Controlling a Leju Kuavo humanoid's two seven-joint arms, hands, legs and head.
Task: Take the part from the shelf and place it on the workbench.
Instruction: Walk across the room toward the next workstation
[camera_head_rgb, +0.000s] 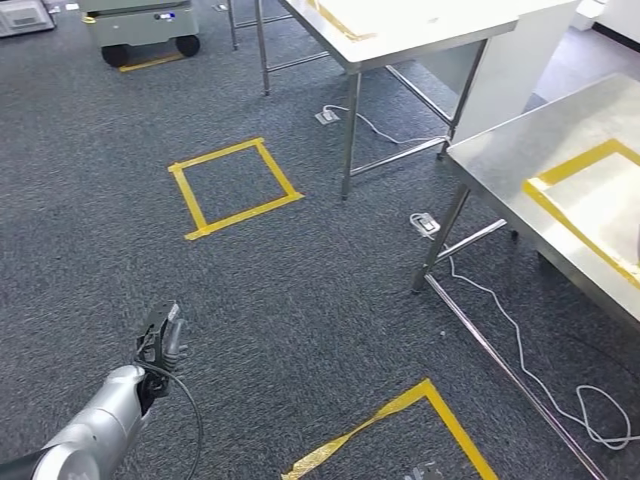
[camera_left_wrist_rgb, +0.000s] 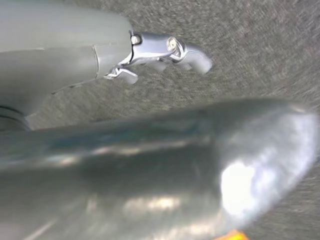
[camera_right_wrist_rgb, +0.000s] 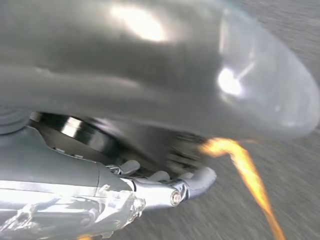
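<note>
Grey carpet (camera_head_rgb: 90, 200) fills most of the head view, and the robot appears to be mid-walk, since both wrist views are blurred with motion. At the right edge stands a steel workbench (camera_head_rgb: 498, 160) with a yellow-taped rectangle (camera_head_rgb: 581, 200) on top, probably marking where the part belongs. A second steel table (camera_head_rgb: 392, 35) sits at upper centre, and a wheeled cart (camera_head_rgb: 143, 25) at upper left. On the floor, a yellow tape square (camera_head_rgb: 234, 188) lies at centre left and another tape outline (camera_head_rgb: 423, 420) at the bottom, likely standing marks for the robot. A white cable (camera_head_rgb: 528, 370) trails under the workbench from a floor socket (camera_head_rgb: 425, 224).

The left hand (camera_head_rgb: 160, 340) hangs low at lower left, away from the tables, as suits walking; its fingers (camera_left_wrist_rgb: 177, 52) lie extended and hold nothing. The right hand (camera_right_wrist_rgb: 162, 187) likewise holds nothing, fingers lying loosely straight. I see neither the shelf nor the part, so fetching is presumably not yet done.
</note>
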